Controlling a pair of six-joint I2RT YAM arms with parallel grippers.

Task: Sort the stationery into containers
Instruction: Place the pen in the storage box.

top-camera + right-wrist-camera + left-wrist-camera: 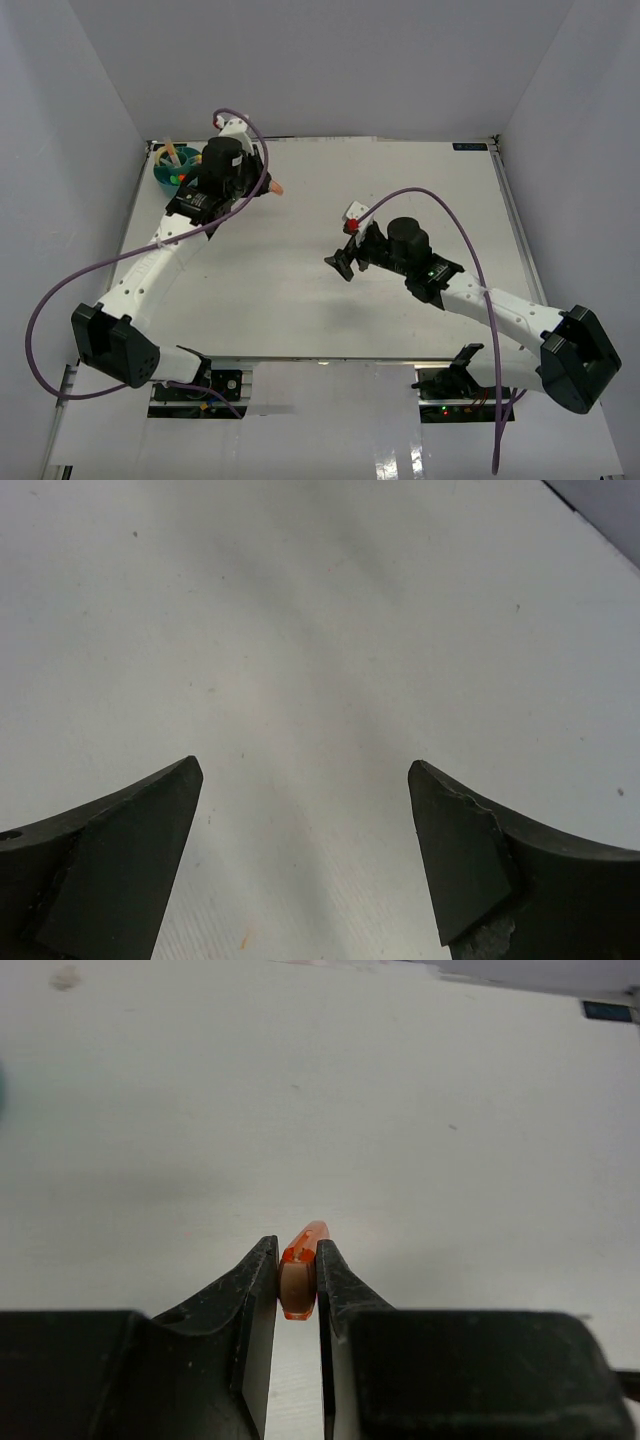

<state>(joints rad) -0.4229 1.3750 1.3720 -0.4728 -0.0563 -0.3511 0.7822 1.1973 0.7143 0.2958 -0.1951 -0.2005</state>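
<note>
The round teal organiser (172,176) stands at the table's far left corner with a pale pen and small coloured items in it. My left gripper (268,186) is to its right, shut on a small orange piece (277,187). In the left wrist view the orange piece (299,1272) is pinched between the two black fingertips (262,1270), above bare table. My right gripper (343,264) is open and empty at the table's middle; its wrist view shows the fingers (130,830) wide apart over bare white surface.
The white table (300,300) has raised rails along its left and right edges. Grey walls close it in on three sides. Purple cables loop off both arms.
</note>
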